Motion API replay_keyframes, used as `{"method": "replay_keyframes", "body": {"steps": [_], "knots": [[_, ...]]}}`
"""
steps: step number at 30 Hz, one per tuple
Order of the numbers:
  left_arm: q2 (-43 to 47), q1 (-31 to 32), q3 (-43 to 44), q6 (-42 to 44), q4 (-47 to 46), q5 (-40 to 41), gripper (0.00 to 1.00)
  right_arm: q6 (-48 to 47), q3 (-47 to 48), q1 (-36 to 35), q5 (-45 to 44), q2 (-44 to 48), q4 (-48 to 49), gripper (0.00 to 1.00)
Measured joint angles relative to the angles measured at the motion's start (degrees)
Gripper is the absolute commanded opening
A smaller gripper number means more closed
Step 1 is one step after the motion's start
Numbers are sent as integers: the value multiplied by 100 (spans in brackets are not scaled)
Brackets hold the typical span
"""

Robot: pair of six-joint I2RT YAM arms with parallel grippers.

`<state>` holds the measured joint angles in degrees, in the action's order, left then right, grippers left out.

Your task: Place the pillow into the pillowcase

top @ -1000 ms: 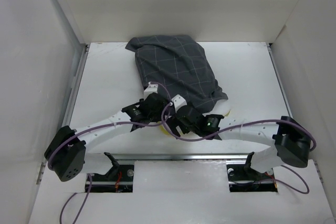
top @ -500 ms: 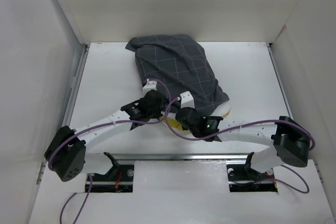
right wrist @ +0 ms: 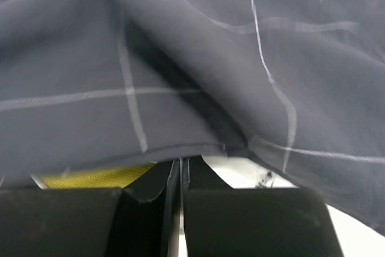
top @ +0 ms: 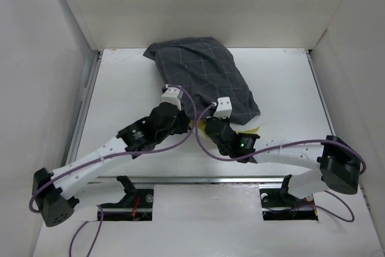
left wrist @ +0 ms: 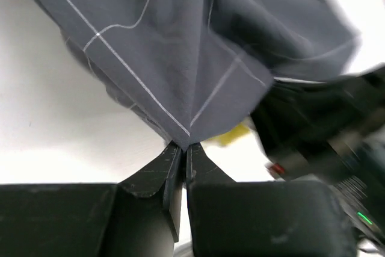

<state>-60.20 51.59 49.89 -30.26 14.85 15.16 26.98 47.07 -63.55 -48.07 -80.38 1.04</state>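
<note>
I see dark charcoal soft-fabric pillowcase (top: pixel 201 79), thin light grid lines, rumpled on middle of white bench (top: pixel 120 88). Far end near back wall, bare bench both sides. Yellow-edged pillow (right wrist: pixel 90 177) almost wholly inside, only woven yellow strip peeking under near hem. Left fingers (left wrist: pixel 178 150) pinched tight on hem corner. Right fingers (right wrist: pixel 179 167) closed on hem just beside.

The pillowcase (top: pixel 201 76) is laid on the tabletop (top: pixel 120 100), stretched from the far middle toward the near right. The pillow (top: pixel 251 127) is covered by it, with only its near edge exposed. The near hem is pinched by the left gripper (left wrist: pixel 182 151) and, just to its right, by the right gripper (right wrist: pixel 180 167).
</note>
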Motion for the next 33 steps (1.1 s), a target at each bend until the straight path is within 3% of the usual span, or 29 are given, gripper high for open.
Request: {"method": "replay_keyframes", "body": {"steps": [6,11,22,28,30,31,33], "knots": [[601,87,645,142,321,-498,0,-603,2,-2,-389,35,2175,0],[680,107,1276,367,730,-973,0,-1375,210,-2,-629,-553,3971,0],[1224,109,1808,426,1410,-1888,0,-2120,1261,11,-1185,-2100,6284,0],[1193,90,2079,433,1794,-1991,0,-2002,1733,-2,-1150,-2905,6852,0],[1185,81,2100,433,1871,-2004,0,-1912,1762,-11,-964,-2966,6824,6],[1185,81,2109,428,1910,-1982,7,-1834,1770,-13,-833,-2968,6747,28],[1185,83,2135,400,1980,-1950,34,-1657,1768,-4,-437,-2920,6483,58]]}}
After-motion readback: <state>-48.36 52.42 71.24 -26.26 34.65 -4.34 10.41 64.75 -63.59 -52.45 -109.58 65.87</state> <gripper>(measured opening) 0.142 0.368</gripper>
